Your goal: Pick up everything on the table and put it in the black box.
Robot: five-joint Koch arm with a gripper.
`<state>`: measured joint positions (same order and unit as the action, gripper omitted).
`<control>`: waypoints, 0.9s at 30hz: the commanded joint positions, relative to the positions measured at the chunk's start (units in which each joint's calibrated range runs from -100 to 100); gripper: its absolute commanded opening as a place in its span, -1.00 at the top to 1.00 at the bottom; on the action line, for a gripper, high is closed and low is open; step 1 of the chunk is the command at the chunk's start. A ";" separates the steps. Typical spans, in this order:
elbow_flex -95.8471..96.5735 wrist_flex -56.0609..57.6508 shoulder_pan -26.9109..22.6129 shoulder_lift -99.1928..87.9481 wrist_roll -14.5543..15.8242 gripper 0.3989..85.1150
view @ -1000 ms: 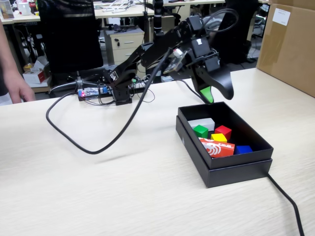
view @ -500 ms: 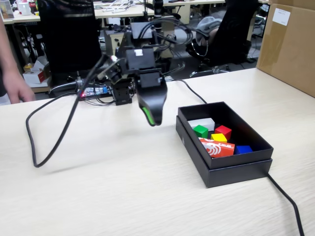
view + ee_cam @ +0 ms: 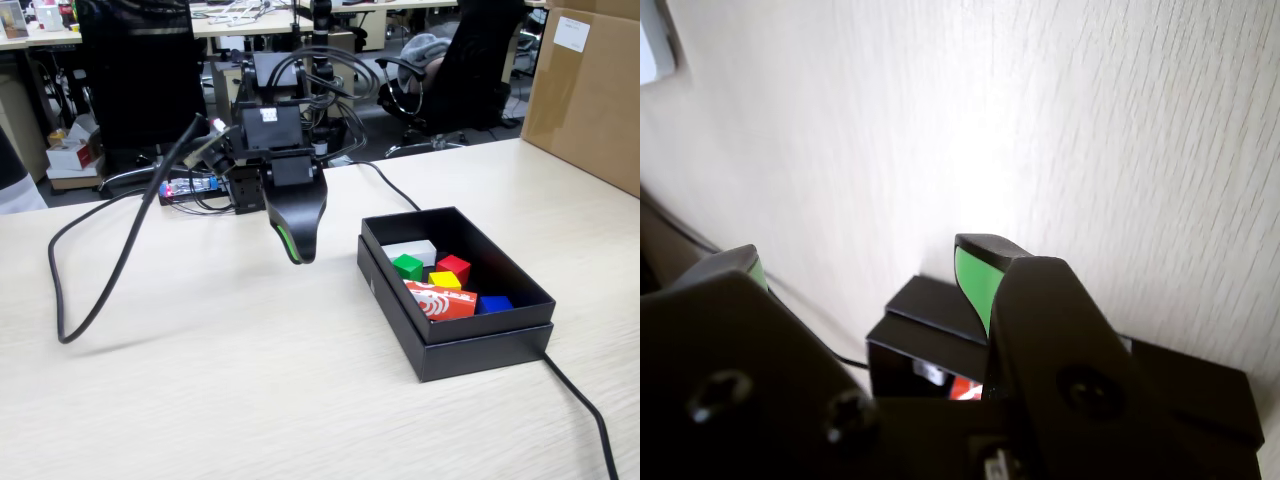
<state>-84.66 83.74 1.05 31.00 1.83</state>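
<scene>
Four cubes, red point(image 3: 454, 267), green point(image 3: 408, 266), yellow and blue, sit inside the black box point(image 3: 452, 343) at right; the gripper point(image 3: 860, 262), released and empty, hangs mid-frame over bare table point(image 3: 200, 400).

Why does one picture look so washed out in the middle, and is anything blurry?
In the wrist view, glare bleaches the table above the open gripper, whose near black body looks soft. In the fixed view, lighting is even: the black box and cable cast faint shadows, and nothing looks smeared.
</scene>
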 commanded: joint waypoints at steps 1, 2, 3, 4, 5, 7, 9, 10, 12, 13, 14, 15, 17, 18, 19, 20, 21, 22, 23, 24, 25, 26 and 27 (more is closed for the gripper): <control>-2.55 1.83 -0.59 -1.46 -0.54 0.06; -2.55 1.75 -0.73 -1.46 -0.54 0.06; -2.55 1.83 -0.83 -1.46 -0.54 0.06; -2.46 1.83 -0.88 -1.46 -0.54 0.06; -2.37 1.75 -0.98 -1.46 -0.54 0.06; -1.28 1.75 -1.12 -1.80 -0.54 0.06; 2.43 1.23 -1.32 -3.98 -0.54 0.01; 5.88 0.62 -1.51 -5.93 -0.49 -0.04; 11.95 -1.45 -1.51 -9.60 -0.44 -0.04; 24.28 -6.81 -1.56 -17.29 -0.54 -0.08; 28.82 -9.14 -1.61 -20.27 -0.59 -0.08; 33.62 -11.64 -1.71 -23.60 -0.63 -0.08; 41.60 -15.79 -1.90 -29.00 -0.68 -0.08; 44.86 -17.69 -2.10 -31.18 -0.73 -0.08; 48.13 -19.59 -2.25 -33.36 -0.78 -0.08; 50.94 -21.15 -2.44 -35.31 -0.78 -0.08; 53.30 -22.44 -2.64 -37.14 -0.78 -0.08; 55.47 -23.57 -2.78 -38.86 -0.83 -0.08; 58.01 -24.78 -3.08 -40.81 -0.83 -0.08; 60.46 -26.25 -3.27 -42.54 -0.83 -0.08; 62.72 -27.45 -3.42 -44.37 -0.83 -0.08; 64.72 -28.23 -3.57 -45.86 -0.83 -0.08; 67.62 -28.75 -3.76 -48.16 -0.78 -0.08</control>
<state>-17.39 58.58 -2.27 -9.39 1.34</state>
